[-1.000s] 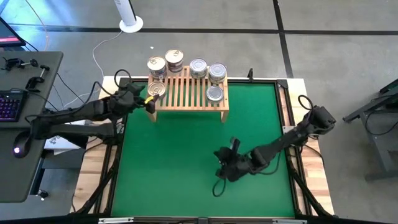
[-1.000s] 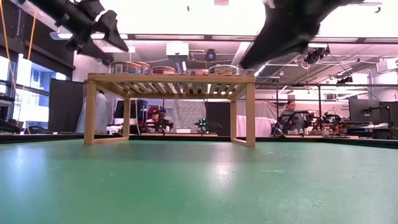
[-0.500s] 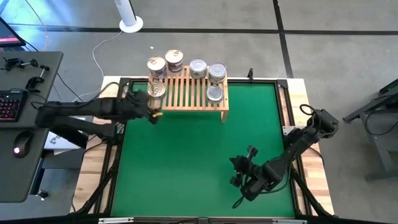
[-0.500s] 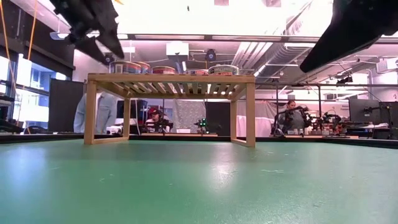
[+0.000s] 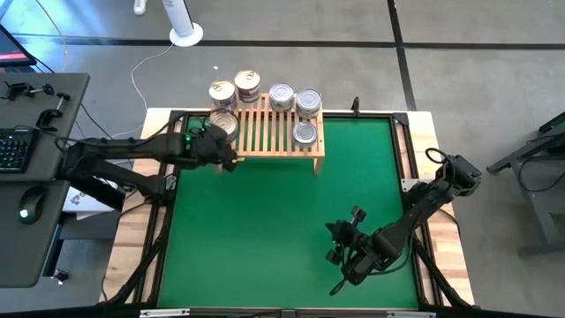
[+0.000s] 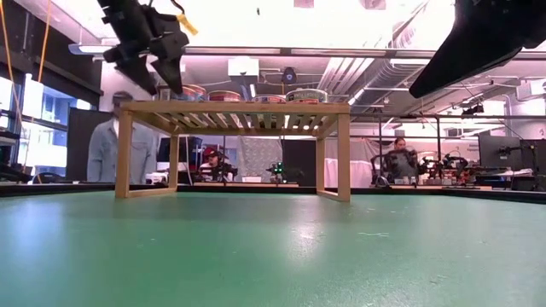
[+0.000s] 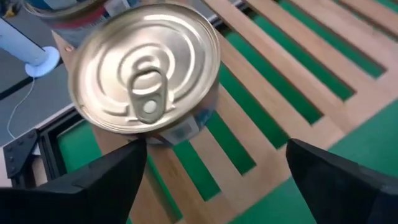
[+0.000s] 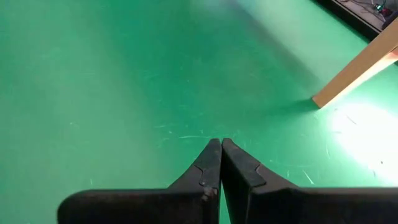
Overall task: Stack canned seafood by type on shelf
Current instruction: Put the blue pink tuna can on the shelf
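Note:
The light-wood shelf [image 5: 265, 132] stands at the mat's far edge, with several tins on its slatted top [image 6: 235, 107]. A gold-lidded tin [image 7: 146, 68] rests on the slats at the shelf's left end [image 5: 222, 126]. A silver-grey tin [image 5: 305, 132] sits to the right, and taller stacks [image 5: 247, 87] line the far edge. My left gripper [image 7: 214, 186] is open and hovers above the shelf's left near corner [image 5: 228, 157], just short of the gold tin. My right gripper [image 8: 221, 155] is shut and hovers low over the mat's near right part [image 5: 340, 243].
The green mat [image 5: 265, 230] spreads between the shelf and the near edge. A shelf leg [image 8: 360, 74] shows ahead of my right gripper. A desk with a keyboard [image 5: 13, 150] stands left of the table. A person [image 6: 107, 149] stands in the room behind the shelf.
My left gripper has drawn back from the shelf's left end toward the near edge, then shifted right along the shelf's front. The gold tin has stayed on the slats. My right arm swung toward the table's near right corner, then held still.

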### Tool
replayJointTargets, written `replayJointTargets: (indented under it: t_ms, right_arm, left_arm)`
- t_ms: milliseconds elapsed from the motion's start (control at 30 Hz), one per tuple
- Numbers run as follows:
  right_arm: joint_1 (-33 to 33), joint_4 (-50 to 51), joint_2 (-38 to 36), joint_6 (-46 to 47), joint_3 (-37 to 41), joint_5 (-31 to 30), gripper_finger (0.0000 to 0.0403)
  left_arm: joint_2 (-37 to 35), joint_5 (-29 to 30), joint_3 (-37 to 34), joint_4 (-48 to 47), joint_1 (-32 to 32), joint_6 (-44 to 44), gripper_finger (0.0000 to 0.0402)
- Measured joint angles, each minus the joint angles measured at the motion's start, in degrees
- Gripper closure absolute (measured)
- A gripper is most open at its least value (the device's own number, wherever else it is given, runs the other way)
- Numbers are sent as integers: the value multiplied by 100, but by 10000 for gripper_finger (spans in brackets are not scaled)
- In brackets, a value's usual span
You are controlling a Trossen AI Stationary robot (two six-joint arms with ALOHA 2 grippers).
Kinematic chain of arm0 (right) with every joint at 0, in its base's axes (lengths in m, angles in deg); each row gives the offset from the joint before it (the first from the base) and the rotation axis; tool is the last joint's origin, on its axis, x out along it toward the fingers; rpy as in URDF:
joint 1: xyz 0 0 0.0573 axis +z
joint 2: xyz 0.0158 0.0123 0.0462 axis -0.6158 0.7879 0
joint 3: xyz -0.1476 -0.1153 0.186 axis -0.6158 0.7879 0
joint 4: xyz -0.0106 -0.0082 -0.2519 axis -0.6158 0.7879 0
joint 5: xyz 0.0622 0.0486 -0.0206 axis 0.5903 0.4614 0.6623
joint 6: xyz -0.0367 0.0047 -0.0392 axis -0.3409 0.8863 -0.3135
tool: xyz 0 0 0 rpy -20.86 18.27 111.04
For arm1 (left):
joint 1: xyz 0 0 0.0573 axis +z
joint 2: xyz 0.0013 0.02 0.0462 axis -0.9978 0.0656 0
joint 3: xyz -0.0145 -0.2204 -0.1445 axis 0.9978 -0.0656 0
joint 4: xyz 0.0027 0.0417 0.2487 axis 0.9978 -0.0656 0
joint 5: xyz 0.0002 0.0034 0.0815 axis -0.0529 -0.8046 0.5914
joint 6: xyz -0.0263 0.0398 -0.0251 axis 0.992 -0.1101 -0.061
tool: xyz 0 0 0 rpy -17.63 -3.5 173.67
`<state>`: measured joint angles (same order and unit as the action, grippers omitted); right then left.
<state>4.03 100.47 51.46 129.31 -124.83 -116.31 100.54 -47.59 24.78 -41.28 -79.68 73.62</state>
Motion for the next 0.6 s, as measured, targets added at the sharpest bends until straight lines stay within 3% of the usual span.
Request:
replayJointTargets:
  t_ms: [333,600]
  right_arm:
    - [0,0,0,-11,0,0,403]
    - [0,-17,0,-11,0,0,403]
  left_arm:
    - [-7,-11,96,9,457,30,89]
    - [-2,141,94,7,765,-127,105]
